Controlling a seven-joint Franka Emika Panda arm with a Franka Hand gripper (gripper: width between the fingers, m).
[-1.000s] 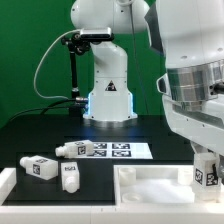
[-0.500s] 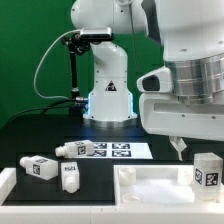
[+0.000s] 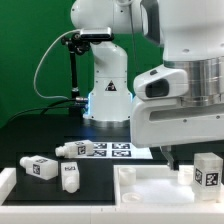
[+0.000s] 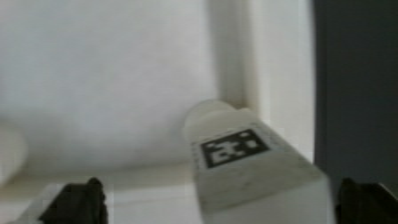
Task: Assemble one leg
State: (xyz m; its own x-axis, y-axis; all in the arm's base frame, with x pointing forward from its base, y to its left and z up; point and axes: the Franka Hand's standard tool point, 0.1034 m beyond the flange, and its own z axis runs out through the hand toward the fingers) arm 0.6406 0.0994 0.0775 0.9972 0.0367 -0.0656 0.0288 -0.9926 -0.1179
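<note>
Claw (image 4: 214, 205) open, holding nothing; tagged leg (image 4: 246, 160) lies between fingertips (image 4: 77, 200), untouched. White tabletop (image 3: 150, 185) near bench front edge. Three spare legs (image 3: 55, 165) at front corner.

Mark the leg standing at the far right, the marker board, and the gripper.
leg (image 3: 208, 171): exterior view, tagged front face.
marker board (image 3: 113, 151): exterior view, tagged top.
gripper (image 4: 221, 203): wrist view, between dark fingertips.

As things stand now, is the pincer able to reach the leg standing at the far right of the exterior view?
Probably yes. In the wrist view the leg lies between the open pincer's fingertips, and nothing covers it.
</note>
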